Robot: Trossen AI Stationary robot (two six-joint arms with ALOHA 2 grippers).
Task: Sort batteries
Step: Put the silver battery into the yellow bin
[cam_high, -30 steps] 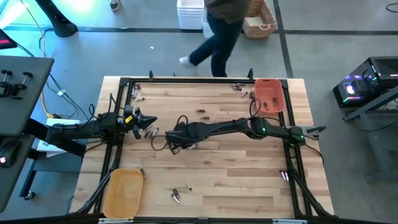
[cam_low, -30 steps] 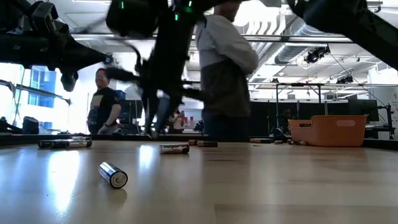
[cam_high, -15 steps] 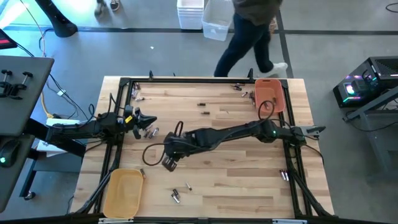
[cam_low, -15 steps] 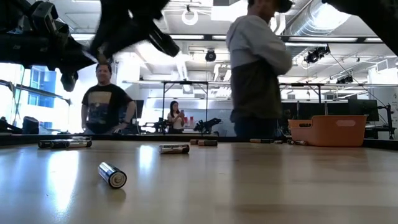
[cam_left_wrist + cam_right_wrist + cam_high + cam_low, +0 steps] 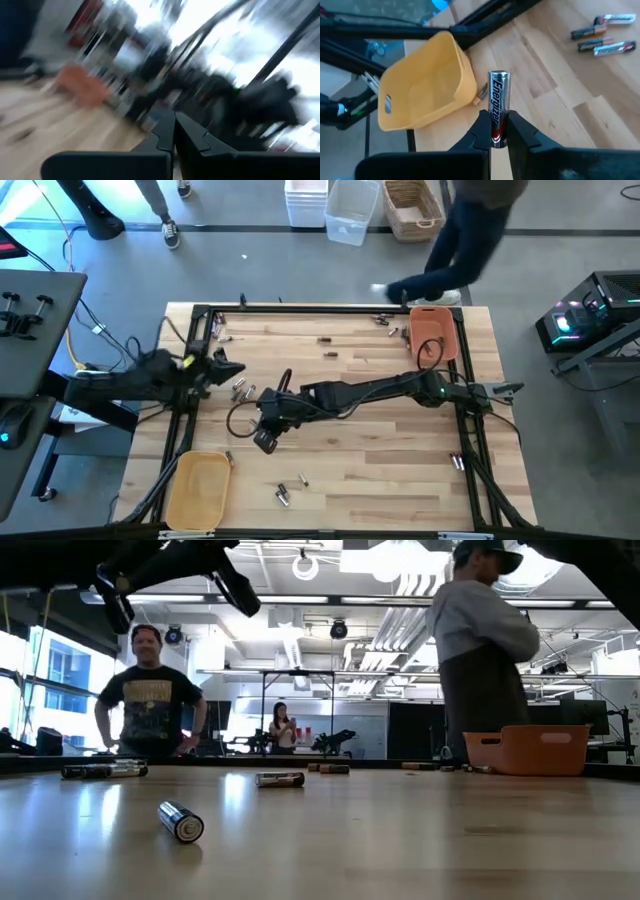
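One battery (image 5: 498,107) stands clamped between the fingers of the right gripper (image 5: 496,129), its label reading Energizer along the dark-and-silver body, the capped end pointing away from the wrist. Seen from above, that right gripper (image 5: 265,433) hangs over the wooden table (image 5: 380,480) left of centre, at the end of an arm stretched across from the right side. Beyond the held cell lies the yellow tray (image 5: 422,95), with a small battery-like piece resting against its near corner (too small to tell more), and four loose batteries (image 5: 602,34) lie together on the wood further off. The yellow tray (image 5: 198,490) sits at the near-left corner of the table; the orange tray (image 5: 432,332) sits at the far-right corner. The left gripper (image 5: 222,367) is at the table's left edge, its fingers pressed together with nothing seen between them in the blurred wrist view. Other cells are scattered about: a group of four beside the left gripper (image 5: 240,389), a few near the front edge (image 5: 284,494), and one lying alone close to the low camera (image 5: 182,821). People stand and walk in the room behind the table (image 5: 485,660).
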